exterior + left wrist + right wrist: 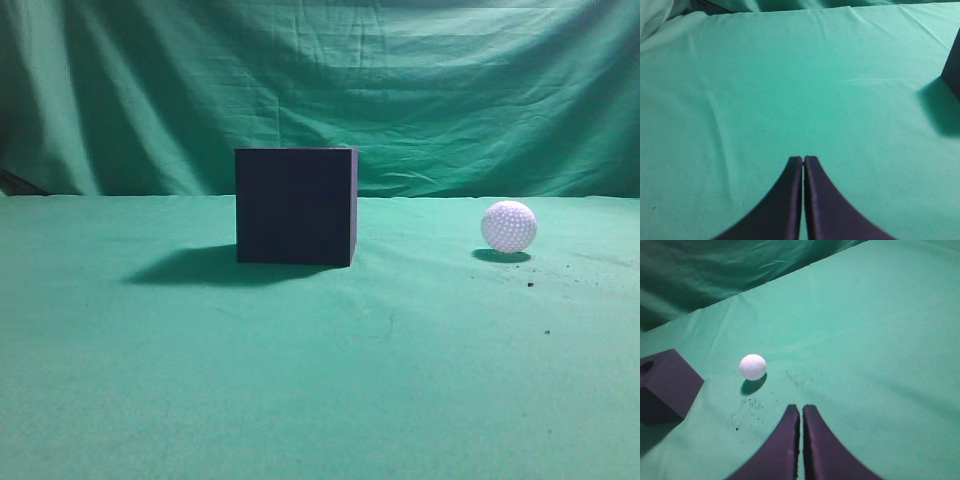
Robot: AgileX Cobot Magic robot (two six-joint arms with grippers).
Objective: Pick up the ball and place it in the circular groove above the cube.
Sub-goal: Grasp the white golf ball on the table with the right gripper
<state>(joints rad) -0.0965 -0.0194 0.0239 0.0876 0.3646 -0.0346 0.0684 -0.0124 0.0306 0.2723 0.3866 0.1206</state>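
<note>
The ball (509,226) sits alone on the green-draped counter (320,380), well apart from the cube (296,206) and to its right in the exterior view, with nothing touching either one. From the right wrist view we see the ball (753,367) ahead and to the left of our right pincer (801,412), whose two dark fingers lie pressed together and hold nothing; the cube (667,385) stands beyond it at the frame's left edge, a dark round recess (646,367) just showing on its top face. Our left pincer (803,163) is likewise closed and empty above bare cloth, with only a corner of the cube (954,62) at the right margin. We judge the ball to be light, hard and stiff, its dimpled shell smooth enough to squirt out of a careless pinch and free to roll on the soft cloth at the slightest nudge. We reckon the surest hold is across its widest part, one finger on each side at mid-height, after the right pincer has opened wider than the ball. The cube looks solid and stable, unlikely to shift under so small a load
</note>
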